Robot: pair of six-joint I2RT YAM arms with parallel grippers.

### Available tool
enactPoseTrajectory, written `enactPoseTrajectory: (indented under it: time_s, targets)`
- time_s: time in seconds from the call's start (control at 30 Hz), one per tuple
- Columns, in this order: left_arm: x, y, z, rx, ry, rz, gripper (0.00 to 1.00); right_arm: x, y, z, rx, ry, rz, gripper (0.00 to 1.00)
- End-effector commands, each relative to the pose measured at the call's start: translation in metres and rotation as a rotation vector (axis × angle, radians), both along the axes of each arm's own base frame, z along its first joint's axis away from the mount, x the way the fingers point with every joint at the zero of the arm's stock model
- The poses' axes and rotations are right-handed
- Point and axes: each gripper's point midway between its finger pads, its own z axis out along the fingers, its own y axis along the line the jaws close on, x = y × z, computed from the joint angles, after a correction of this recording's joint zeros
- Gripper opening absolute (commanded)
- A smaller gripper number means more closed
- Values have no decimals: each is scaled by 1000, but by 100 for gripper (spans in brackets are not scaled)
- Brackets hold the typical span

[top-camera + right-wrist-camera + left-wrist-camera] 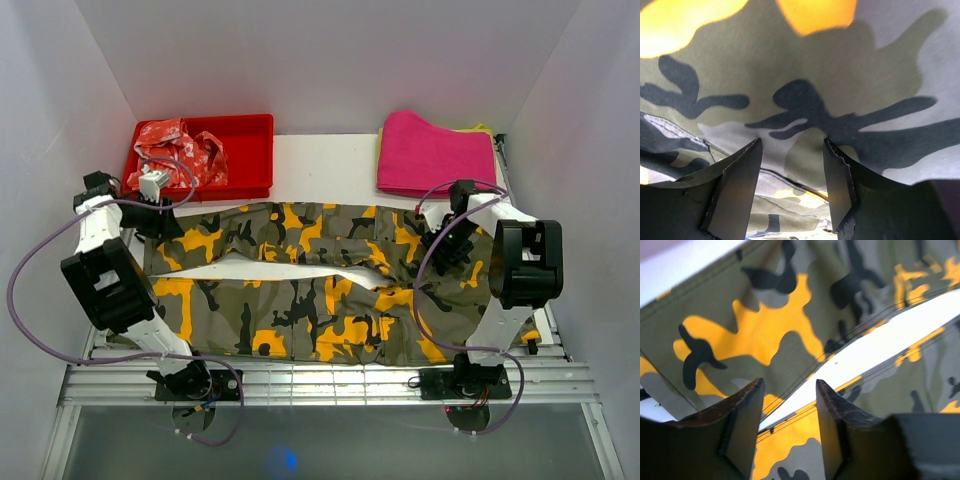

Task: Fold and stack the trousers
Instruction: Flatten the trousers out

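Near edge: metal rails (320, 385) w/ both arm bases bolted on. Just beyond, the trousers (300, 300) lie flat, spread lengthwise across the white table (330, 160). Waist end is at the R and both legs run out to the L. Near leg & far leg are parted by a thin wedge of bare table, widest around the middle and narrowing toward both the cuffs and the crotch. Not folded yet.

L gripper (163, 222) is raised over the cuff end of the far leg. In its wrist view the fingers (745, 430) stand apart w/ nothing pinched btwn them. Past them lie camo cloth and the white strip of table btwn the two inner seams. R gripper (440, 250) is over the waist end, toward the cloth's far edge. Its jaws are parted too and hold nothing. Camo fabric fills its wrist view close up, w/ a stitched seam running just past the tips.

Far side, L: a red tray (255, 125), its near wall just beside the far leg's edge. Inside is one crumpled red-and-white garment (180, 148), bunched in the tray's L part. Far side, R: a pink folded cloth (435, 152) lies on top of something yellow, in no container, near the waistband. A yellow edge (482, 128) peeks out at its far R corner; can't tell what it is.
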Motion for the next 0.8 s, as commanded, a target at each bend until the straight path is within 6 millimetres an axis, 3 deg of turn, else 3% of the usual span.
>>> enactPoseTrajectory:
  time_s: [0.0,0.07,0.1,0.17,0.2,0.23,0.27,0.3,0.37,0.43,0.5,0.6,0.7,0.77]
  targets:
    - [1,-54,69,-126,-194,-113,58,-6,0,0,2,-18,8,57]
    - [-9,-91,83,-212,-201,-154,61,-1,6,17,33,-57,-10,57]
    - [-10,-125,103,-209,-275,-232,62,10,8,31,45,-97,-16,58]
    - [-27,-171,102,-304,-206,-210,63,12,15,54,82,-124,-37,59]
    - [-27,-213,114,-320,-279,-304,64,14,17,62,94,-138,-39,59]
    - [-40,-240,125,-354,-295,-343,64,16,20,74,110,-164,-39,59]
    - [-64,-280,115,-432,-193,-374,64,9,25,79,138,-143,-38,59]
    - [-63,-298,120,-453,-230,-398,62,8,28,83,153,-141,-35,59]
    - [-88,-332,106,-541,-99,-452,61,-4,39,91,220,-104,-29,59]
    - [-93,-344,97,-567,-55,-478,60,-5,51,100,270,-99,-14,59]
    - [-104,-355,74,-577,40,-519,57,-9,81,109,364,-82,25,57]
    - [-116,-368,60,-549,29,-605,52,-12,111,108,410,-58,54,51]
    - [-128,-387,38,-500,60,-654,47,-16,146,88,402,-11,124,42]
    - [-129,-393,32,-496,71,-662,45,-15,151,66,370,21,127,34]
